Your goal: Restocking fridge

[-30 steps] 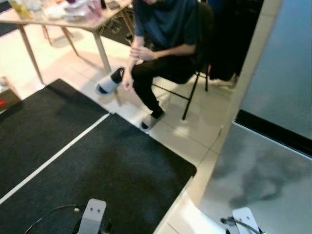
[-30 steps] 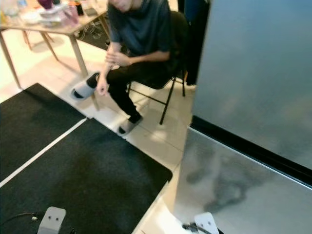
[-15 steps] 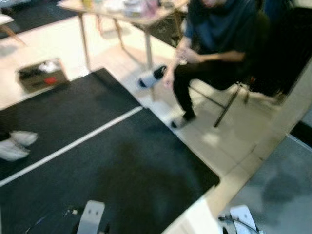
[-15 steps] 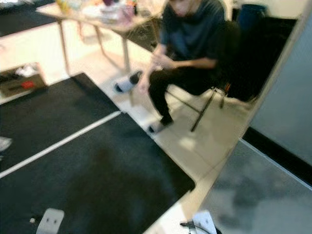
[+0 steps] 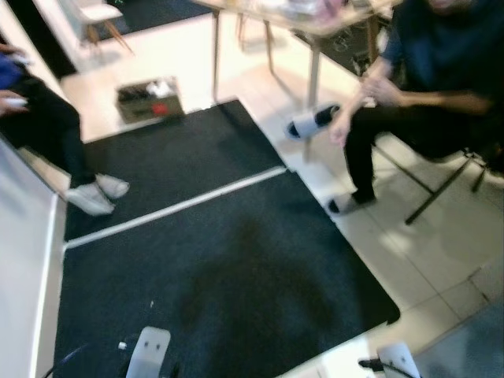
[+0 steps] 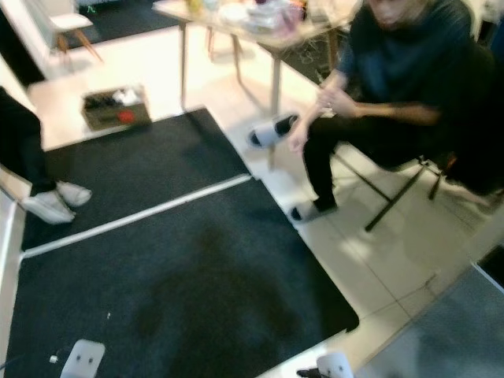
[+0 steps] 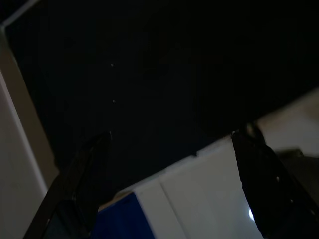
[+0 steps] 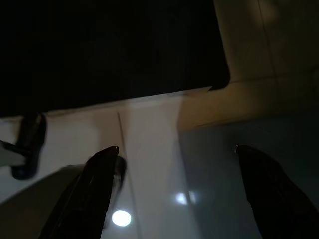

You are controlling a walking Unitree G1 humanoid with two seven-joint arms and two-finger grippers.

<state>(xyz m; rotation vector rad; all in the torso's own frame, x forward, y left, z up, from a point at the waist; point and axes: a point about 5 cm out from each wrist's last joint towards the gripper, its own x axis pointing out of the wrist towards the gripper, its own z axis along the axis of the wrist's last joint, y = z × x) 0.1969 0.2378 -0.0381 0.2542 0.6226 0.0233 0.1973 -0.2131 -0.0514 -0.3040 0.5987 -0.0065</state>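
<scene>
The fridge's grey steel front (image 6: pixel 445 331) shows just at the lower right corner, beside a pale tiled floor. Both silver arms hang low at the bottom edge, the left arm (image 5: pixel 148 352) over the black mat and the right arm (image 5: pixel 398 362) by the fridge. In the left wrist view my left gripper (image 7: pixel 174 133) is open, with nothing between its fingers, above the dark mat. In the right wrist view my right gripper (image 8: pixel 175 148) is open too, over the mat's corner and the grey fridge foot (image 8: pixel 239 164).
A large black mat (image 5: pixel 220 260) with a white stripe covers the floor ahead. A person (image 5: pixel 417 102) sits on a folding chair at the right, near a wooden table (image 6: pixel 236 24). A box (image 5: pixel 147 98) and another person's legs (image 5: pixel 55 142) are at the left.
The camera has swung left: the fridge has slid to the right edge, while the box and the second person's legs have come into view. Both arms still hang low.
</scene>
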